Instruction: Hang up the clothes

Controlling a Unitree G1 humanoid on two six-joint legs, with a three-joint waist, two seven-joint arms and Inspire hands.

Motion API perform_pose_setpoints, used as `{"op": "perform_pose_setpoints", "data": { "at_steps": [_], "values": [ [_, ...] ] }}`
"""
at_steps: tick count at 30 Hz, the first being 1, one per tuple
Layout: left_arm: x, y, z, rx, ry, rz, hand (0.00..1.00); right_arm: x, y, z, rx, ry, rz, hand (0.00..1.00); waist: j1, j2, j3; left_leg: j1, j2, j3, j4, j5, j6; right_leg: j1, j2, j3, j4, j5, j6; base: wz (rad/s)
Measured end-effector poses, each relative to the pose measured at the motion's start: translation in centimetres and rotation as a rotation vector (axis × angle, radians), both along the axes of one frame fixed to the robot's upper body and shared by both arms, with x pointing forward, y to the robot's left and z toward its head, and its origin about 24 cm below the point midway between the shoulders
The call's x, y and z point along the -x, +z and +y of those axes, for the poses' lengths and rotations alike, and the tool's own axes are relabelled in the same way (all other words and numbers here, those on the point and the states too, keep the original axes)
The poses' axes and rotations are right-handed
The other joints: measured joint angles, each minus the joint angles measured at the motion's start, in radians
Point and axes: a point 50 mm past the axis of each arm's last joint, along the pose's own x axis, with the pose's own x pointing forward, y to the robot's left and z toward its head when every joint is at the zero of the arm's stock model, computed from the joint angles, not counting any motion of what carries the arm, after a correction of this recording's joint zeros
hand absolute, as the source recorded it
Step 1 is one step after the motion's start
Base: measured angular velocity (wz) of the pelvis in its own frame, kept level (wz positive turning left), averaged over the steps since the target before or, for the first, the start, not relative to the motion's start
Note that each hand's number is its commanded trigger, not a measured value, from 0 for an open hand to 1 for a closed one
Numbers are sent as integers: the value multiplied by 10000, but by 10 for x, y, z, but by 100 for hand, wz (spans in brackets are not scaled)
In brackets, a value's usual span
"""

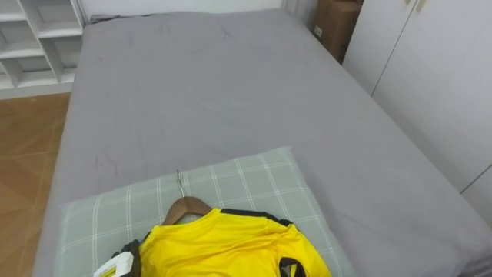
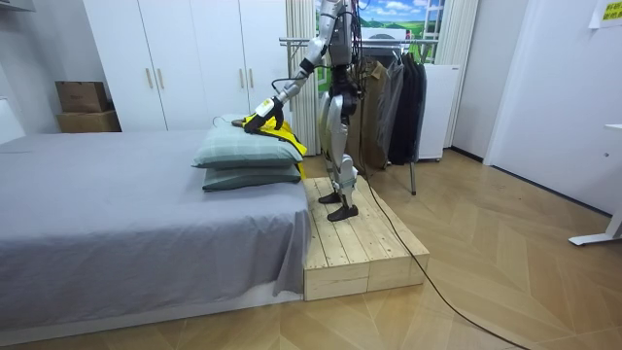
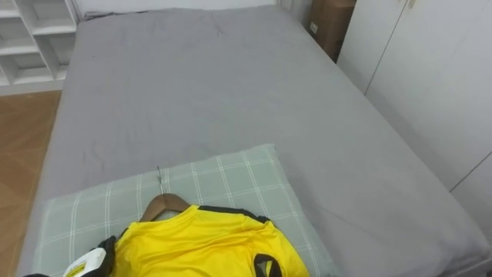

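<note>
A: Shirt location?

B: Yellow shirt (image 1: 231,248) on a wooden hanger (image 1: 185,207), flat on the top checked pillow (image 1: 250,181), near end of the bed (image 1: 231,85). The hook points far, the shoulders run left-right.

A: Hands?

B: Left hand (image 2: 271,104) is at the shirt's near left edge. Its fingers are lost against the cloth, so I cannot tell whether they grip.

A: Next move?

B: Probably a grab at the shirt's left edge, right where that hand is. The clothes rail (image 2: 389,97) stands behind the robot, so it needs a turn on the wooden platform (image 2: 355,243). Nothing on the pillow blocks the way.
</note>
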Motion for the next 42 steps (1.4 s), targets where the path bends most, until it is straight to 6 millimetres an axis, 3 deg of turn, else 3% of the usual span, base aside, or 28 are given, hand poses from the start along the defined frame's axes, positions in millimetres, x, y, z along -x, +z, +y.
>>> {"op": "perform_pose_setpoints", "data": {
  "at_steps": [17, 18, 20, 21, 30, 42],
  "values": [
    [-4, 2, 2, 566, 600, 47, 0, 0, 0, 0, -95, 2, -6, 0, -5, 11, -9, 28, 6, 100, 2, 0, 0, -22, 7, 64, 11, 0, 0, -1],
    [-4, 2, 3, 611, 662, 58, 14, 0, 0, 0, -88, 2, 4, 0, -6, 11, -9, 32, 14, 138, 2, 0, 0, -31, 15, 89, 14, 0, 0, -16],
    [-4, 3, 8, 666, 859, 33, 91, 0, 0, -1, -51, -25, 12, 0, 5, 28, -24, -3, 50, 293, 3, -1, -1, -163, 44, 165, 60, 25, -24, -19],
    [-4, 3, 9, 661, 895, 29, 100, 1, 0, -1, -42, -33, 21, 0, 20, 30, -24, -21, 54, 299, 10, -1, -1, -181, 49, 177, 67, 29, -27, -10],
    [-17, 19, 28, 471, 1754, -936, 100, 10, 1, -5, 203, -185, 370, 0, 24, 1, -51, 17, 94, 397, 14, 10, -18, -190, 101, 270, 72, 62, -60, -3],
    [-12, 15, 28, 655, 2143, -778, 100, 12, 1, -6, 436, -394, 354, 0, 27, -123, -105, 7, 107, 461, -20, 10, -18, -196, 106, 279, 12, 112, -49, -1]
  ]
}}
